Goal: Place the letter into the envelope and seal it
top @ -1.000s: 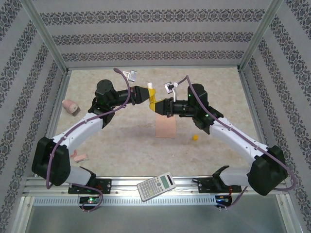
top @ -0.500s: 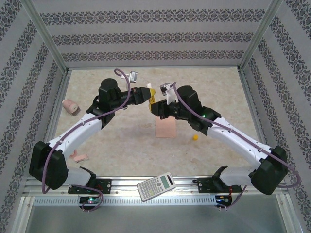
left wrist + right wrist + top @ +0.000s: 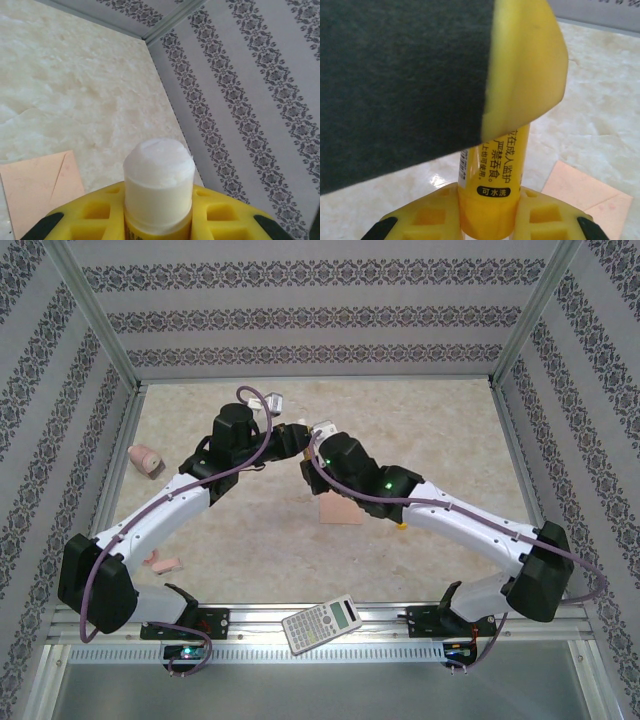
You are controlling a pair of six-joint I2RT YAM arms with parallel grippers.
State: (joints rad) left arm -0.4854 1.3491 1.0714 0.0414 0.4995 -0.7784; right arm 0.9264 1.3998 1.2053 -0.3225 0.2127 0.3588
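Now the left hand (image 3: 302, 438) and the right hand (image 3: 318, 447) both clench one glue stick (image 3: 159, 175), up in the air, its white tip bare. Under them the peach envelope (image 3: 341, 508) lies flat on the bench (image 3: 440, 430).

1. The pale peach-pink rectangular paper envelope (image 3: 340, 510) is plain all over.
2. The yellow plastic glue stick (image 3: 159, 170) has a white glue tip, and its tube carries black lettering.
3. The flat table top (image 3: 440, 430) is marbled in cream and beige.
4. The flat wall panels (image 3: 300, 315) are pale grey with dark floral stripes.
5. The slim rectangular calculator (image 3: 322, 623) is silver-grey.
6. The jointed robot arms (image 3: 170, 505) are white and black, with purple cables.
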